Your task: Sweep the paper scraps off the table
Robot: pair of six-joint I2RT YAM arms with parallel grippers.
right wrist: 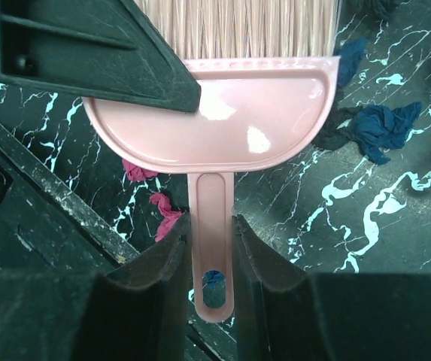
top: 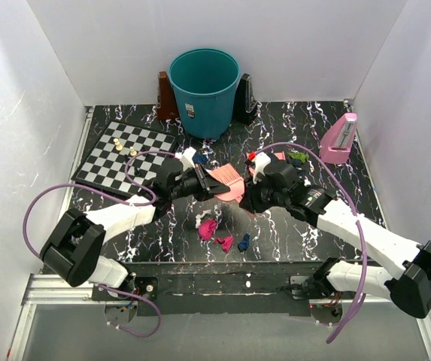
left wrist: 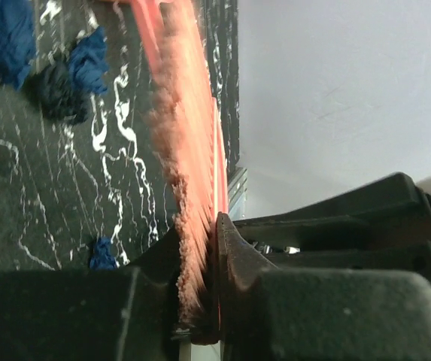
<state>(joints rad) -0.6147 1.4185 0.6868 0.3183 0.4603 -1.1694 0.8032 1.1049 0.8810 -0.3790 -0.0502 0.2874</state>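
1. My right pincer [right wrist: 211,226] is clamped on the flat handle of the pink hand brush [right wrist: 223,120], a plastic one with a half-round back and pale bristles. My left pincer [left wrist: 200,241] is closed thin on what looks like its bristle end.
2. The paper scraps [top: 209,228] are small crumpled wads in magenta, dark blue and green. They lie scattered on the black marbled surface [top: 290,233], a few close in front of the teal plastic bin [top: 204,83], most farther out from it.
3. I judge I am readying the brush, with no sweeping done yet.
4. Next, I think, I let go of the handle with my right pincer while my left keeps hold of the brush, and later lower the bristles behind a wad and push.
5. The wads have no long axis. The brush runs crosswise in front of the bin, bristles toward my left.
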